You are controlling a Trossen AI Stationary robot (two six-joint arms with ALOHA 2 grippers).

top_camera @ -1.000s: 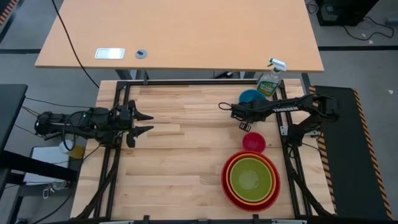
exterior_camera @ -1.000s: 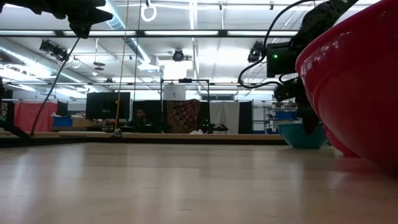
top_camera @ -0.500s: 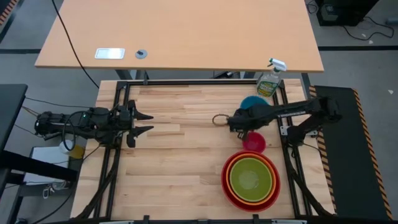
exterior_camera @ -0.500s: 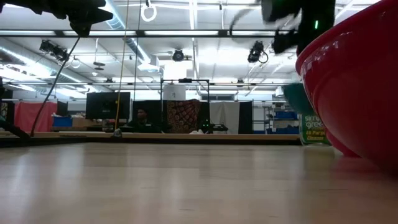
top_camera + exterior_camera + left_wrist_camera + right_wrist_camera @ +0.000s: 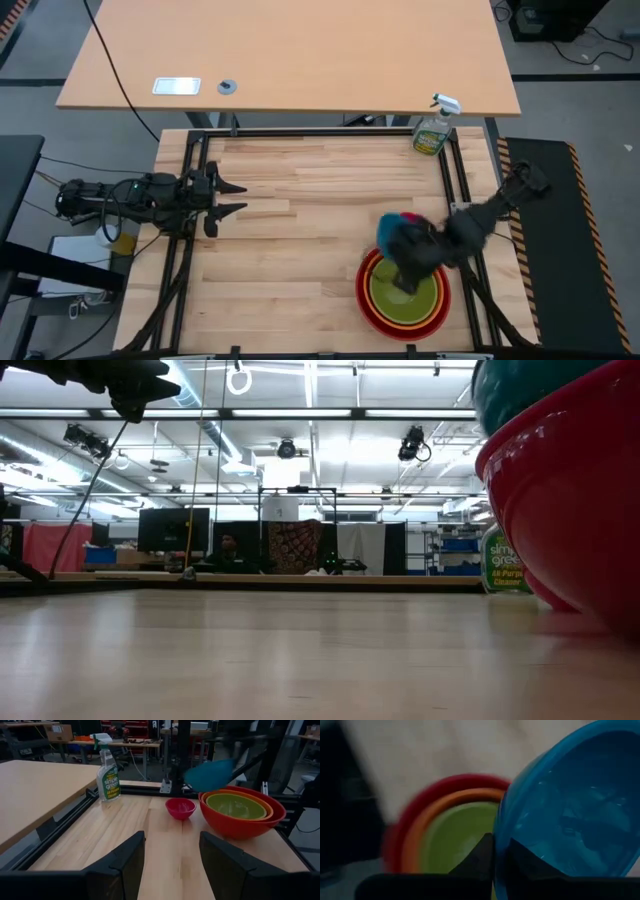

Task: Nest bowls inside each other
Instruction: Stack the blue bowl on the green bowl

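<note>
Three bowls sit nested on the near right part of the desk [image 5: 280, 250]: the red bowl [image 5: 366, 300] outermost, the orange bowl [image 5: 440, 296] inside it, and the lime green bowl [image 5: 385, 290] innermost.

From my station I read the right tool [image 5: 495, 851] as closed on the rim of the blue bowl [image 5: 570, 810]. In the right wrist view the rim runs between the two dark fingers, one finger inside the bowl and one outside, and the bowl hangs tilted with its hollow facing the camera. In the high view the blue bowl [image 5: 398, 236] is held above the far edge of the nested stack, clear of the lime green bowl. The left wrist view confirms this: the blue bowl [image 5: 210, 774] is in the air above the stack, not resting on it.

I see the magenta bowl [image 5: 180, 807] standing alone on the desk just beside the stack, on the side toward the spray bottle [image 5: 108, 767]. In the high view it is mostly hidden behind the blue bowl.

My left tool [image 5: 233, 199] waits over the left side of the desk, well apart from all bowls, fingers partly open and holding nothing.

The spray bottle stands upright at the far right corner of the desk.
</note>
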